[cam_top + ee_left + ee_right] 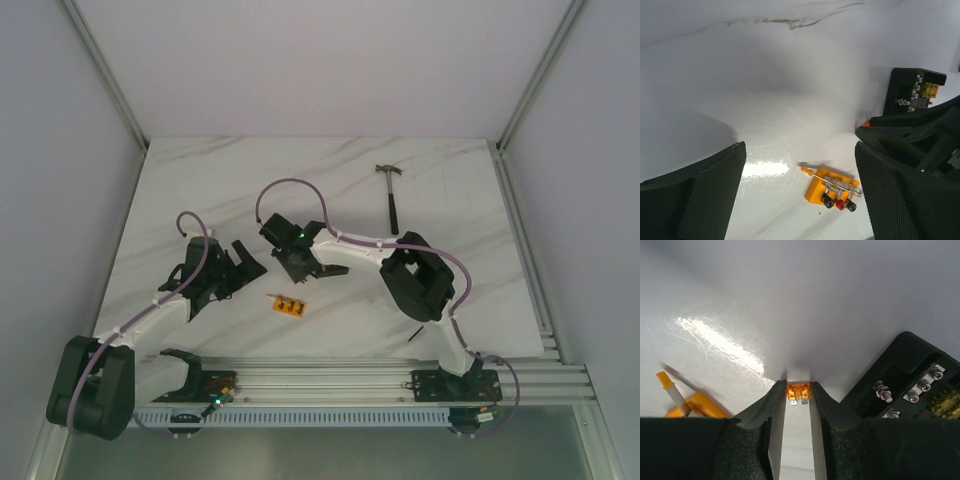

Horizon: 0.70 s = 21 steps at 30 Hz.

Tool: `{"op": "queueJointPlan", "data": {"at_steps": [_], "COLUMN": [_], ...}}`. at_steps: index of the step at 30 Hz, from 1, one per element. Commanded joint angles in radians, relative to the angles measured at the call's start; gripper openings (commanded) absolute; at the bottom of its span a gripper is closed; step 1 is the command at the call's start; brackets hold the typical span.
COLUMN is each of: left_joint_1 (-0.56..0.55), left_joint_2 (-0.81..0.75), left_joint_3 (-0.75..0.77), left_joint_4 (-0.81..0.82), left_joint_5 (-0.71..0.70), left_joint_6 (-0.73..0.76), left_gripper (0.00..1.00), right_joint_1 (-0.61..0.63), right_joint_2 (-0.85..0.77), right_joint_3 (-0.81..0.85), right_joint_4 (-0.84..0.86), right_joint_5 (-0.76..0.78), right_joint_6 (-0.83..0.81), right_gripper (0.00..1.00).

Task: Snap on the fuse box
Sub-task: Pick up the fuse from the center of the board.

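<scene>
While the left gripper hangs wide open, the right gripper has its fingers clamped on a tiny orange fuse, with the fuse box just beside them at the wrist view's lower right.

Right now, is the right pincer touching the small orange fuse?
Touching. The right wrist view shows the orange fuse sitting between the tips of the right pincer, both tips against its sides, no gap visible.
</scene>
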Motion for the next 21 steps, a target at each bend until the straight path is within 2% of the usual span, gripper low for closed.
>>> {"op": "queueJointPlan", "data": {"at_steps": [1,7,15,21], "left_joint_1": [0.0,-0.038,-0.152,-0.268], "left_joint_2": [-0.033,-0.066,-0.078,-0.091], "left_joint_3": [-0.022,-0.049,-0.107,-0.138], "left_joint_4": [0.045,0.105,0.303,0.472], "left_joint_5": [0.042,0.045,0.005,-0.065], "left_joint_6": [-0.003,-0.03,-0.078,-0.065], "left_gripper": [0.98,0.97,0.94,0.84], "right_joint_1": [0.002,-0.004,-0.029,-0.032], "right_joint_2": [-0.023,-0.128,-0.283,-0.401], "right_joint_3": [-0.058,-0.119,-0.227,-0.318], "right_joint_4": [-0.028,0.041,0.157,0.251], "right_joint_5": [0.057,0.087,0.158,0.196], "right_joint_6": [0.034,0.074,0.171,0.254], "right_gripper": [0.23,0.24,0.25,0.26]}}
